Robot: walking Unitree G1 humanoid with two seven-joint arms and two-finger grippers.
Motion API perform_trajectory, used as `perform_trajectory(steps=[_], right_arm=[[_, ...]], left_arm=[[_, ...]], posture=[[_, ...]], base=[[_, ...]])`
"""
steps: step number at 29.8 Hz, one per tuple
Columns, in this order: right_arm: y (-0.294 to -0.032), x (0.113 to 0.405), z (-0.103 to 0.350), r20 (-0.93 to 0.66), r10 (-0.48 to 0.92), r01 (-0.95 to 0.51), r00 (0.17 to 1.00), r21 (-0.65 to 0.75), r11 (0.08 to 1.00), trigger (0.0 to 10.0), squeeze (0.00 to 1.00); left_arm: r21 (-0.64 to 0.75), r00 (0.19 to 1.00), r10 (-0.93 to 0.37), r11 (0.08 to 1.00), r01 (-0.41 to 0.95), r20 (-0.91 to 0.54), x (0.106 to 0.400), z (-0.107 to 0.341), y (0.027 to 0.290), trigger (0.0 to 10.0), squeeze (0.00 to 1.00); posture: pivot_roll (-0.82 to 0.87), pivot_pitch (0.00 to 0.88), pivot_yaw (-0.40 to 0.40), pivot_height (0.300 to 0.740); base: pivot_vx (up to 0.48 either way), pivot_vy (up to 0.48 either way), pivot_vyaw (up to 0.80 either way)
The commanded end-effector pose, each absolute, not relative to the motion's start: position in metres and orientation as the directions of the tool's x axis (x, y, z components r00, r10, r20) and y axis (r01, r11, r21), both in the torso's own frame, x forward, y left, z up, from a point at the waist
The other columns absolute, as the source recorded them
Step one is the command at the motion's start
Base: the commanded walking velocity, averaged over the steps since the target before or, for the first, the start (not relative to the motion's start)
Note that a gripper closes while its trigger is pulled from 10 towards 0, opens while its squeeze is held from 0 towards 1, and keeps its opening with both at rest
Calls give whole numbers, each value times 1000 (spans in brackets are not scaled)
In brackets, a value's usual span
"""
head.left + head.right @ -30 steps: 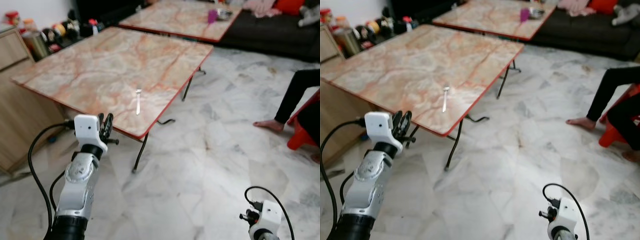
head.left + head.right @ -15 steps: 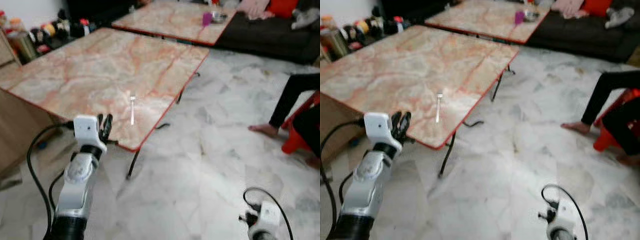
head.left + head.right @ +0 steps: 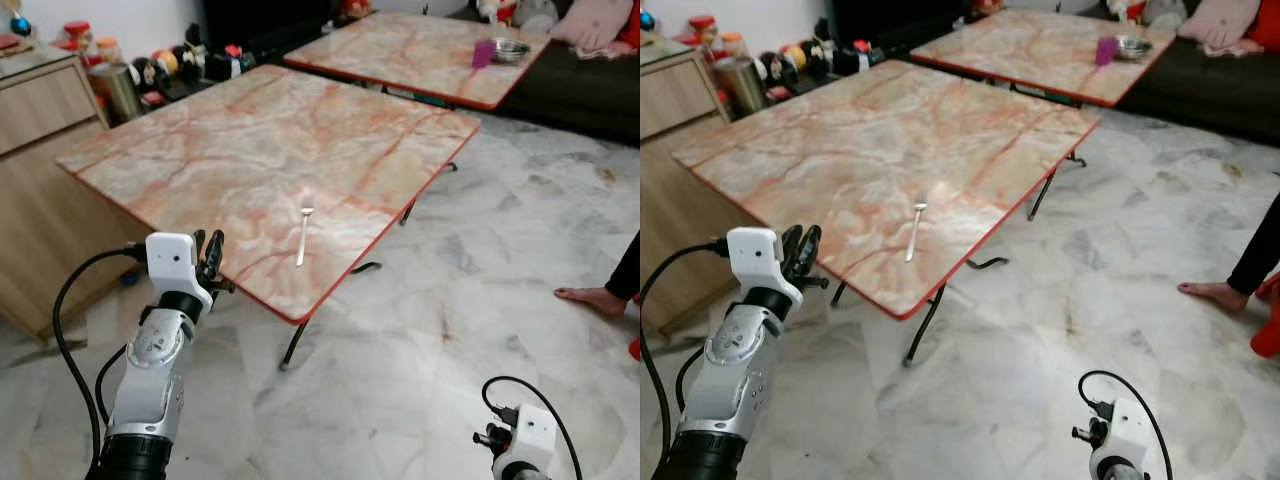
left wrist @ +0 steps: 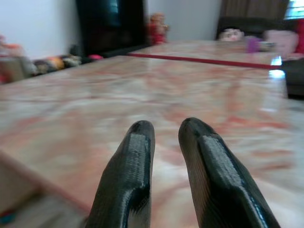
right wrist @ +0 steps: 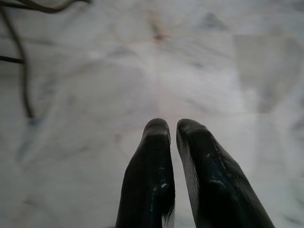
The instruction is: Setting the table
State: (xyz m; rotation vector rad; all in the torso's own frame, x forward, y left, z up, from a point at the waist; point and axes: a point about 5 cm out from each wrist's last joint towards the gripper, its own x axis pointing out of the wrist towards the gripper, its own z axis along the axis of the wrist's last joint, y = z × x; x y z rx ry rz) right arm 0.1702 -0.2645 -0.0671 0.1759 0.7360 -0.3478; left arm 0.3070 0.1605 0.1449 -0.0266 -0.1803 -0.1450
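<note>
Lying near the marble table's (image 3: 200,160) near edge, a fork (image 3: 303,232) could be knocked off. The left gripper (image 3: 209,257), nearly closed and empty, is raised just beside that edge; the right gripper (image 5: 173,130), likewise empty, is hung low.

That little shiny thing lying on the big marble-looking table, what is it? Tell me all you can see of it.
It looks like a fork, slim, silvery and metallic, though too small here to count its tines. It lies flat on the near table, a pink-and-cream marble-patterned top with a red rim, close to the edge facing the open floor. Its head points toward the far side of the table, its handle toward the robot. Nothing touches it but the tabletop. The left gripper hangs apart from it, near the table's corner, holding nothing.
</note>
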Motion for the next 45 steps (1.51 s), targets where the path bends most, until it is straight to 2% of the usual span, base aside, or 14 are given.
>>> perform_trajectory(steps=[1, 28, 35, 45], right_arm=[[-263, 177, -64, -672, -243, 359, 700, 37, 932, 10000, 0], [-254, 172, -70, -697, -237, 363, 677, 36, 931, 10000, 0], [-258, 173, -69, -698, -244, 367, 673, 30, 930, 10000, 0], [-260, 175, -68, -692, -250, 381, 677, 39, 924, 10000, 0]], left_arm=[[17, 968, -147, 989, 146, 206, 308, 153, 163, 10000, 0], [19, 968, -160, 987, 160, 195, 306, 152, 160, 10000, 0], [18, 967, -160, 987, 159, 200, 307, 153, 159, 10000, 0], [20, 966, -158, 987, 157, 203, 307, 154, 159, 10000, 0]], posture=[[113, 27, -11, 740], [121, 63, -8, 740], [121, 63, -8, 740], [124, 65, -11, 740]], base=[[307, 0, 0], [317, 0, 66], [361, -311, 688], [357, -317, 0]])
